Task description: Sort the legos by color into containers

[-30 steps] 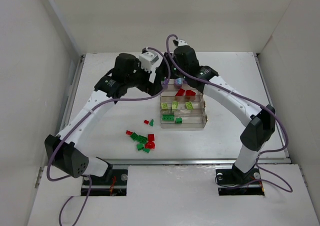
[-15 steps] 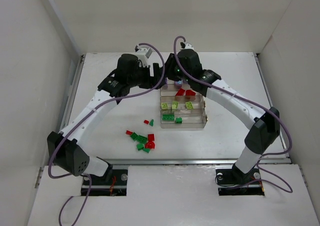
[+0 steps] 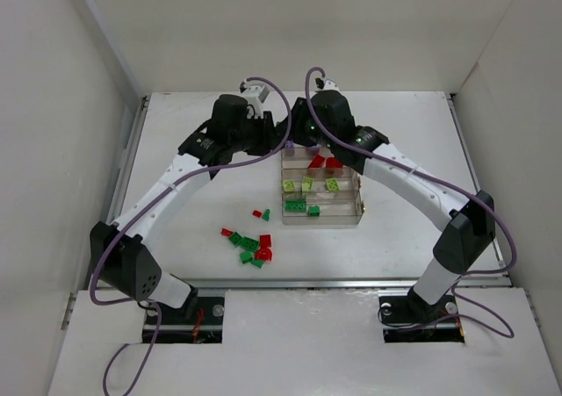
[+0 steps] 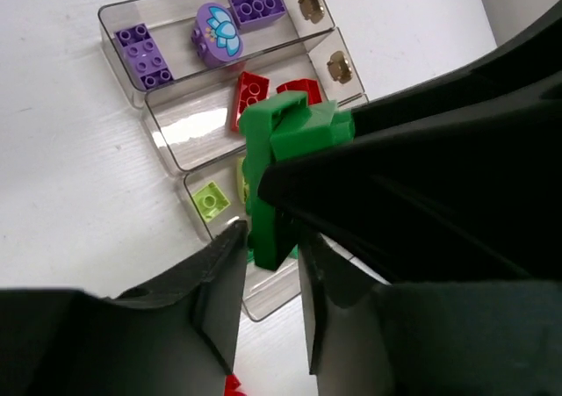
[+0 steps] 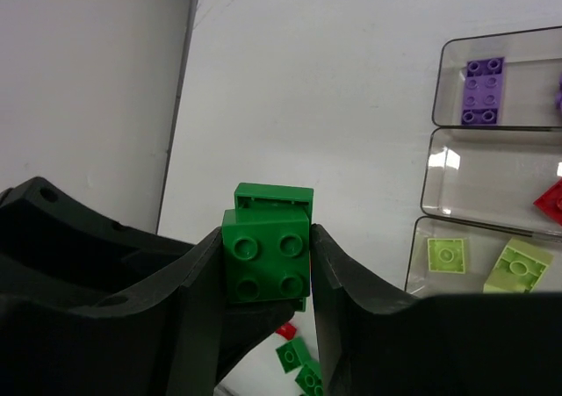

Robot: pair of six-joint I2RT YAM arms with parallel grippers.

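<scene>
Dk-green brick [image 5: 266, 255] clamped in R tool [image 5: 266, 271], L tool [image 4: 269, 242] too.

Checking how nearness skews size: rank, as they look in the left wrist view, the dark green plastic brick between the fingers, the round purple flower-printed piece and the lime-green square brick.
1. dark green plastic brick: largest, but nearest the camera, so true size is unsure
2. round purple flower-printed piece
3. lime-green square brick: smallest

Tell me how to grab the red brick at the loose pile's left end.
Probably from above, pinching the red brick across its long sides: it lies flat, bare table beside both, a green brick crowding its right end.
</scene>
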